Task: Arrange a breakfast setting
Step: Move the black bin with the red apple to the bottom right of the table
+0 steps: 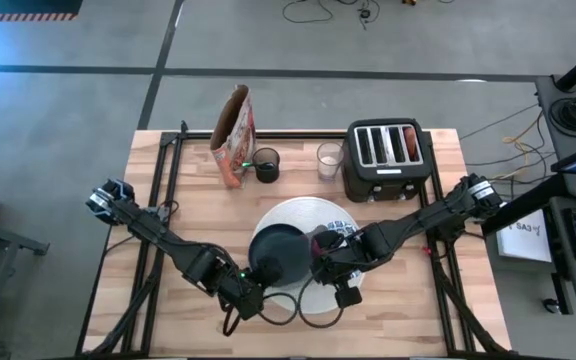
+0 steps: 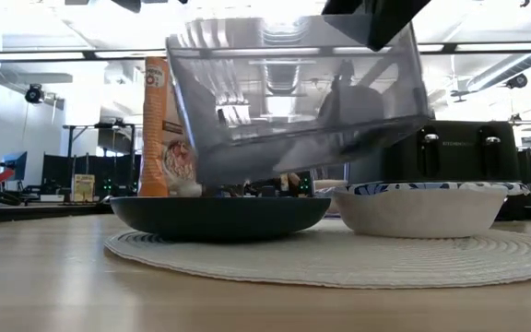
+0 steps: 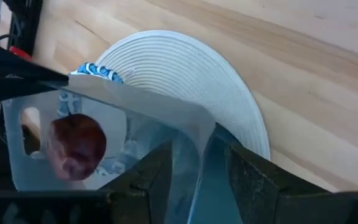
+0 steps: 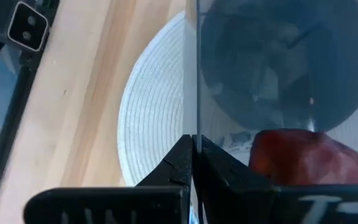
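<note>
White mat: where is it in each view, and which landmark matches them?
High view: the white mat lies at the middle, under the dark green plate.
Low view: mat spreads across the foreground.
Left wrist view: mat beyond the clear box that left gripper clamps.
Right wrist view: mat beyond right gripper, also on the box.
Landmark: the plate (not clear in left wrist view).

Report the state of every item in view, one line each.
clear bin: lifted, tilted above the plate
left tool: shut on the bin's wall
right tool: shut on the bin's wall
red apple: inside the bin
dark green plate: flat on the mat
white mat: flat on the table
patterned bowl: upright on the mat
small glass: upright beside the toaster
toaster: upright at the table's back
</note>
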You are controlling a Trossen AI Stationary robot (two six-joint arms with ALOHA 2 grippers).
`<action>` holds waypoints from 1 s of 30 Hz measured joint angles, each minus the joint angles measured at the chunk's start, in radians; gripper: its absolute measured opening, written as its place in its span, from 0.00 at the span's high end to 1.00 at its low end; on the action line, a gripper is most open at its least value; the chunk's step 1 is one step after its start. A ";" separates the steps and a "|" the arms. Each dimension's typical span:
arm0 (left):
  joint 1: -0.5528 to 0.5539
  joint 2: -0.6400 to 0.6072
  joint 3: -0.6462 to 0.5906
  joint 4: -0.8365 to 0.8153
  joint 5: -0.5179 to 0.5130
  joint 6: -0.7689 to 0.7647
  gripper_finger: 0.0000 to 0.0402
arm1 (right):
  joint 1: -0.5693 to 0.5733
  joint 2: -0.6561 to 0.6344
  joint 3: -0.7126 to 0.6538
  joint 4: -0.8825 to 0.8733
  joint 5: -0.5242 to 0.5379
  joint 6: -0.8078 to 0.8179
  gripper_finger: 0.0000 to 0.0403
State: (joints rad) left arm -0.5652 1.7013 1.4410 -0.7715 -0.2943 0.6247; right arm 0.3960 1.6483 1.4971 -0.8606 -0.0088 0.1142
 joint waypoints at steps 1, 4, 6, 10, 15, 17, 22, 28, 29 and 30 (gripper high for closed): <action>0.000 0.000 0.000 -0.001 -0.001 0.000 0.67 | 0.003 -0.002 0.000 -0.002 -0.002 0.013 0.98; 0.000 0.000 0.000 -0.004 0.000 -0.001 0.67 | 0.017 -0.018 0.000 -0.011 -0.017 0.057 0.98; -0.001 0.000 0.000 -0.005 -0.005 -0.007 0.67 | 0.027 -0.034 0.000 -0.031 -0.027 0.093 0.98; -0.005 0.000 0.000 -0.011 -0.017 -0.025 0.67 | 0.050 -0.075 0.000 -0.123 -0.052 0.180 0.98; -0.019 0.000 0.000 -0.015 -0.099 -0.041 0.67 | 0.087 -0.115 0.001 -0.245 -0.050 0.358 0.98; -0.030 -0.002 0.000 -0.024 -0.137 -0.041 0.67 | 0.107 -0.128 0.001 -0.271 -0.045 0.431 0.98; -0.044 -0.008 0.000 -0.041 -0.195 -0.042 0.67 | 0.165 -0.160 0.001 -0.258 -0.042 0.558 0.98; -0.050 -0.009 0.000 -0.043 -0.195 -0.071 0.68 | 0.236 -0.208 0.001 -0.278 0.037 0.737 0.98; -0.053 -0.009 0.000 -0.046 -0.195 -0.078 0.68 | 0.251 -0.218 0.001 -0.290 0.054 0.783 0.98; -0.055 -0.009 0.000 -0.049 -0.195 -0.084 0.68 | 0.266 -0.226 0.001 -0.305 0.071 0.832 0.98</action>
State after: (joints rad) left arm -0.6206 1.6924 1.4410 -0.8203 -0.4892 0.5408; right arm 0.6620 1.4222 1.4982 -1.1652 0.0620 0.9460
